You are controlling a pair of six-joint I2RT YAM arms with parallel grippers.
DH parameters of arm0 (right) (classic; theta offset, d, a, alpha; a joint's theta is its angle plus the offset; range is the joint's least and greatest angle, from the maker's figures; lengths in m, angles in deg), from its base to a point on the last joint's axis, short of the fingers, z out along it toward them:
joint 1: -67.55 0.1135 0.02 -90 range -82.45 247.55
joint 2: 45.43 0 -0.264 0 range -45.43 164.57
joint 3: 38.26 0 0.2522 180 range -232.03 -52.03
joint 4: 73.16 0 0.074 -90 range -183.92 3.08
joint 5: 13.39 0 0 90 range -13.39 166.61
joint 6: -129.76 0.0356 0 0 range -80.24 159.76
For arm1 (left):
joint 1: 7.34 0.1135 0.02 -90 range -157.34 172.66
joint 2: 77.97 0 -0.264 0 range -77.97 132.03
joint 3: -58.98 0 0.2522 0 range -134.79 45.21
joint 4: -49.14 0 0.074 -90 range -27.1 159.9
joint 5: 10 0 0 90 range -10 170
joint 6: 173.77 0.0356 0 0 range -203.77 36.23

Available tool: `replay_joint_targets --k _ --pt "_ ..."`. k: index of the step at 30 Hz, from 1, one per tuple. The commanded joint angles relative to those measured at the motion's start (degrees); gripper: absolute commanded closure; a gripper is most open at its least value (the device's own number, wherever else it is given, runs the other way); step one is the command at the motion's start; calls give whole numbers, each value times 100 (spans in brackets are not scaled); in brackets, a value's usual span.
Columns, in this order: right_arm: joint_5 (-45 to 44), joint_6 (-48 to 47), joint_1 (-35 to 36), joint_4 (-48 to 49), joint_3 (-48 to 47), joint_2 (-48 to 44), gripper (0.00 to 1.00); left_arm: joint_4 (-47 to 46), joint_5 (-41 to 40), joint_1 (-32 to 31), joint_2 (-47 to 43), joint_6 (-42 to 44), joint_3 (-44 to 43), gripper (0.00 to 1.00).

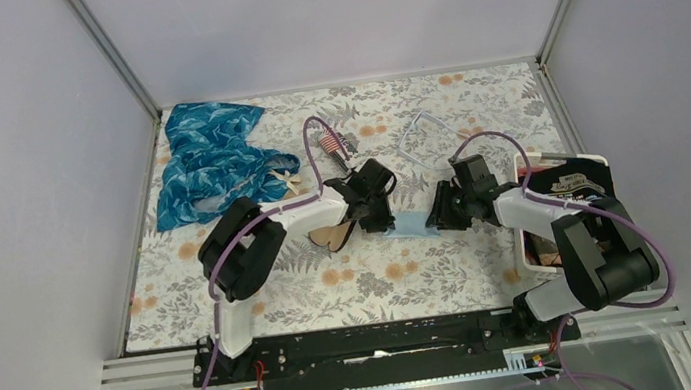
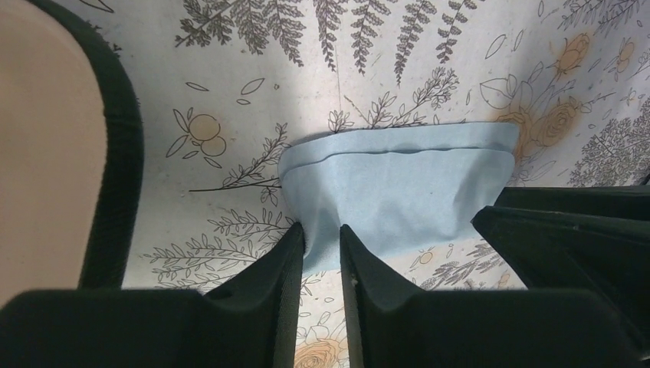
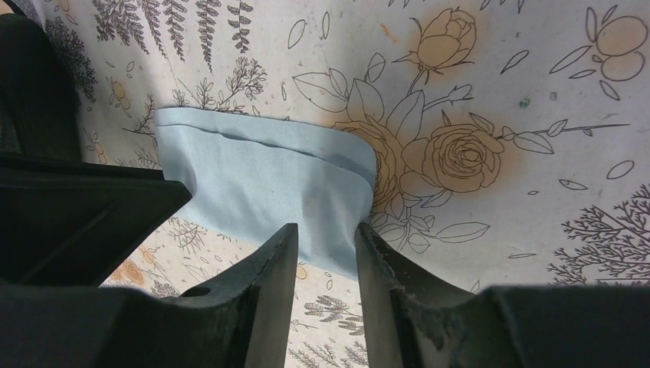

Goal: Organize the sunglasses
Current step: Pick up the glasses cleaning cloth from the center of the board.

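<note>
Both wrist views show a folded light-blue cloth (image 2: pixel 398 192) with opposite ends between the still-open fingers of the left gripper (image 2: pixel 322 253) and right gripper (image 3: pixel 326 249). Overhead, the beige case appears, at the left gripper's seven o'clock.

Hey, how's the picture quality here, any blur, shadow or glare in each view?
Top view: evenly lit and sharp, no glare on the floral tablecloth. Left wrist view: the beige case edge at left is soft; the blue cloth is crisp. Right wrist view: the fingers shade the cloth's near edge.
</note>
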Motion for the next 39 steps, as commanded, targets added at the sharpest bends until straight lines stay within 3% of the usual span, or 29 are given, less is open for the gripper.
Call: replay_joint_targets --k 1,10,16,23,33,39 --pt "110 -8 -8 -265 10 184 60 81 133 3 324 23 86 73" --pt "57 -78 1 -243 -50 323 58 -90 390 5 390 -24 79 85" --pt "-657 -158 10 -578 -90 211 55 -64 320 -2 354 -46 98 100" --pt "-1106 -264 28 -819 -10 -227 53 -106 281 3 276 -28 164 100" --pt "-497 34 197 -379 194 40 54 -177 323 -1 225 -33 282 100" --pt "-497 110 397 -350 37 240 59 -192 339 -2 236 13 249 100"
